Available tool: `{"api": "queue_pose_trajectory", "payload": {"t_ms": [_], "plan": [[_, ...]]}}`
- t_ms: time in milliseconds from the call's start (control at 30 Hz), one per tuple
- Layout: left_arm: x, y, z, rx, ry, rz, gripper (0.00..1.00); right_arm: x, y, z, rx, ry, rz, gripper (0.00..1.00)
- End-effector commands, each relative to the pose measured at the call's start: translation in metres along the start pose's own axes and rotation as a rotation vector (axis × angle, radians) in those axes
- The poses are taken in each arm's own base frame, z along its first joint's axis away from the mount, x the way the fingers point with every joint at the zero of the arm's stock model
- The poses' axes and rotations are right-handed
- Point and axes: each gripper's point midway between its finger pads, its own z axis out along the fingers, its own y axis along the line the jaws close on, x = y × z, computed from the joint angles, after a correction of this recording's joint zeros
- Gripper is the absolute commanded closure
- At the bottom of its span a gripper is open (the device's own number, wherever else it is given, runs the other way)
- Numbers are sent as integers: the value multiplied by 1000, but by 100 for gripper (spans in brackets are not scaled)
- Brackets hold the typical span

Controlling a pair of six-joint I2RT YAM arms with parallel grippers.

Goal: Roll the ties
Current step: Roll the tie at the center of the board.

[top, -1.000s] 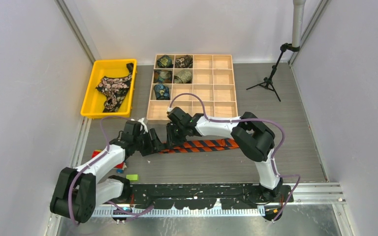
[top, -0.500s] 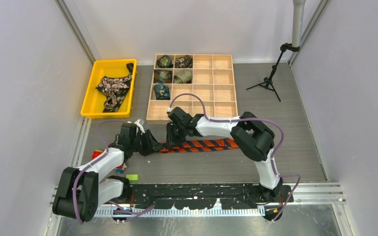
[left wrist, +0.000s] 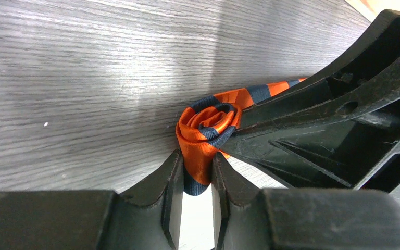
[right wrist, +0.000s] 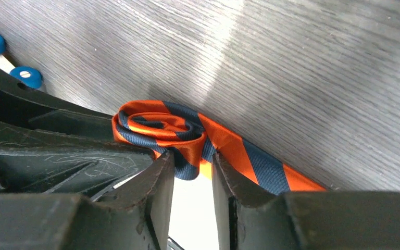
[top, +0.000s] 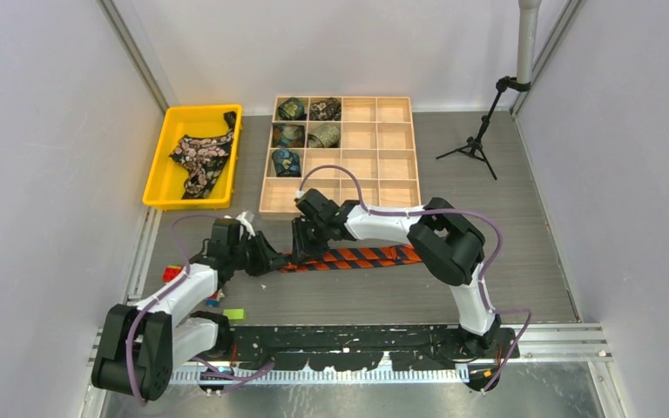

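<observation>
1. The left pincer (left wrist: 195, 159) has narrowed over the last second from a loose spread to a pinch; its two fingers now press the rolled end (left wrist: 208, 127) of the striped tie (top: 357, 257) from both sides.
2. The left arm has drawn its elbow a little away from the wooden tray (top: 340, 210), while its tip has stayed just off the tray's near left corner.
3. The right pincer (right wrist: 192, 159) has hardly shifted; it has the lower edge of the same rolled end between its fingers, but they are opening, with a gap beside the fabric, so it reads as letting go.
4. The striped tie lies on the worktop (top: 505, 226) just in front of the tray's near edge; only a few turns are wound at the end towards the tray's left corner, and the rest lies flat along that edge.
5. My reading: the left pincer now holds the coil, so this looks like a change of grip that lets the right one let go and turn the coil further; the rolling is at an early stage.
6. Five finished rolls (top: 292, 109) sit in the tray's far left compartments; the flowered tie (top: 199, 157) lies unrolled in the yellow bin (top: 158, 165) left of the tray.
</observation>
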Motion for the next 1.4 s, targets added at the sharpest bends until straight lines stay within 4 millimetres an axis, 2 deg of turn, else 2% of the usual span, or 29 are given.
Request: {"api": "queue_pose_trajectory", "payload": {"t_ms": [0, 133, 267, 500, 733, 933, 1167, 1367], "plan": [[-11, -6, -14, -38, -21, 42, 86, -13, 8, -24, 44, -37, -44, 62], [-12, -6, -21, -70, -21, 47, 87, -24, 27, -47, 13, -81, -67, 60], [-13, -4, -27, -108, -17, 45, 87, -22, 38, -52, -5, -89, -91, 63], [-11, -4, -31, -169, 12, 53, 87, -12, 44, -34, -23, -68, -96, 75], [-10, -7, -33, -202, 28, 75, 87, -9, 49, -15, -33, -52, -95, 81], [-13, -13, -39, -213, 28, 92, 88, -5, 49, 1, -40, -32, -86, 84], [-13, -19, -43, -224, 40, 112, 88, -7, 60, 5, -80, -31, -80, 85], [-10, -19, -38, -256, 71, 136, 89, -5, 70, 9, -120, -28, -69, 85]]}}
